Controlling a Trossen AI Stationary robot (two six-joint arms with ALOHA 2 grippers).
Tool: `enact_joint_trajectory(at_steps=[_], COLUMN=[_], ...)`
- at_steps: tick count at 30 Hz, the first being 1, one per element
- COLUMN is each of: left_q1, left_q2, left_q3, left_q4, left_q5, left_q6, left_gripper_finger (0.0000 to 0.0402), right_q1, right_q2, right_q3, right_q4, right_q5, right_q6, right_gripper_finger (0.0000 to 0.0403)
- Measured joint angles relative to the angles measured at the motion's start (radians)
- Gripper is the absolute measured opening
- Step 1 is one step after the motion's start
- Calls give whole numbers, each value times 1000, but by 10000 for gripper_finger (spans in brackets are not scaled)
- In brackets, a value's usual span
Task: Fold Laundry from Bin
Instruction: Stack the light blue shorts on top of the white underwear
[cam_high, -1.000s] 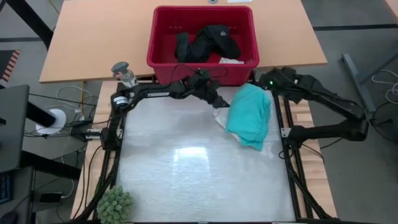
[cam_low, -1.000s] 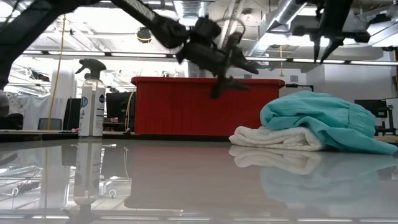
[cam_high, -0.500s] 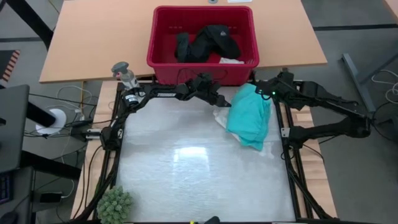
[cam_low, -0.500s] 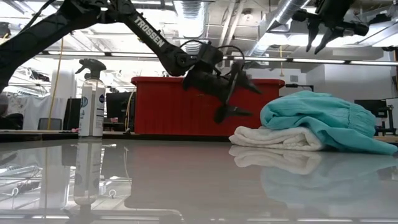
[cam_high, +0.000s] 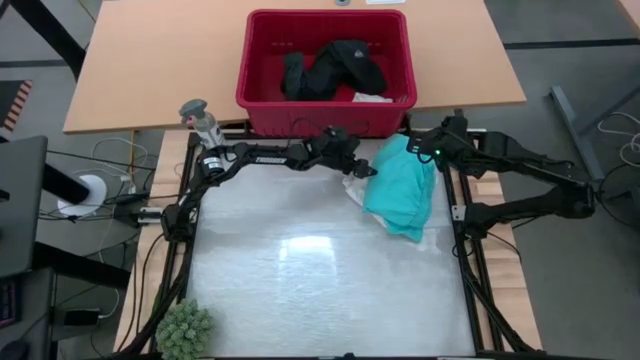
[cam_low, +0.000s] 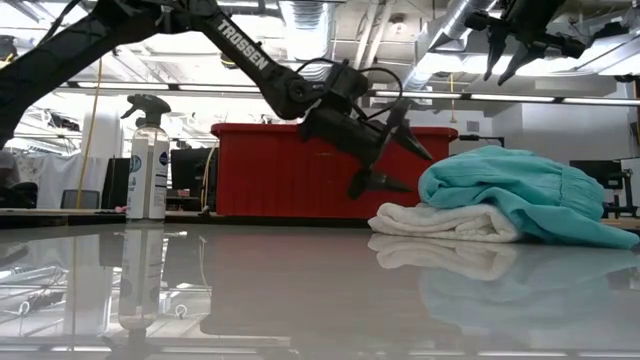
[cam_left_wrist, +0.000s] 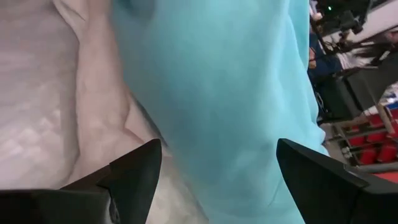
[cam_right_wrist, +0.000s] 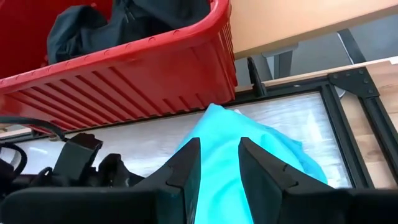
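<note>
1. left gripper (cam_low: 392, 140) has its jaws spread wide and nothing in them, hanging just off the near edge of the turquoise shirt (cam_high: 402, 186), a little above the table (cam_high: 300, 280).
2. right gripper (cam_low: 510, 50) is up high above the shirt, fingers partly apart, empty as far as i can see.
3. shirt sits bunched on top of a white top (cam_low: 440, 222), both at the far right of the table, close in front of the red bin (cam_high: 325, 70). black clothes (cam_high: 330, 65) and a small pale piece (cam_high: 375, 97) are in the bin.
4. risk: wide jaws could pinch the shirt and the white top together, since the two are stacked and touching; both would lift as one lump.
5. risk: a grab at the bunched middle instead of an edge would probably drag the pile, not spread it.
6. risk: both arms are near the same pile; if both reach in, they could bump.
7. spray bottle (cam_low: 147, 160) stands well apart at the left, low risk.
8. writing: "trossen" in white on the left arm (cam_low: 245, 50). bottle has a blue round label, text too small to read.
</note>
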Motion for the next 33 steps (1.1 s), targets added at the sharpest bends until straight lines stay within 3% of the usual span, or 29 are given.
enact_joint_trajectory(at_steps=[4, 8, 19, 23, 27, 30, 33], left_q1=[-1, -4, -24, -18, -22, -21, -8], left_q2=[15, 73, 133, 131, 131, 131, 126], left_q3=[2, 35, 191, 208, 207, 207, 221], left_q4=[19, 59, 11, -30, -101, -105, -85], left_q5=[-29, 20, 162, 171, 148, 188, 254], left_q6=[-35, -136, -203, -232, -204, -217, -289], left_gripper_finger=[307, 307, 291, 227, 115, 27, 8], right_q1=[0, 4, 41, 41, 54, 67, 70], right_q2=[0, 0, 0, 0, 0, 0, 0], right_q3=[0, 0, 0, 0, 0, 0, 0], right_q4=[20, 21, 7, 7, 6, -5, -17], right_q5=[-1, -2, 1, 1, -1, -1, -1], right_q6=[1, 2, -9, -9, -15, -16, -16], right_gripper_finger=[134, 134, 134, 134, 134, 134, 134])
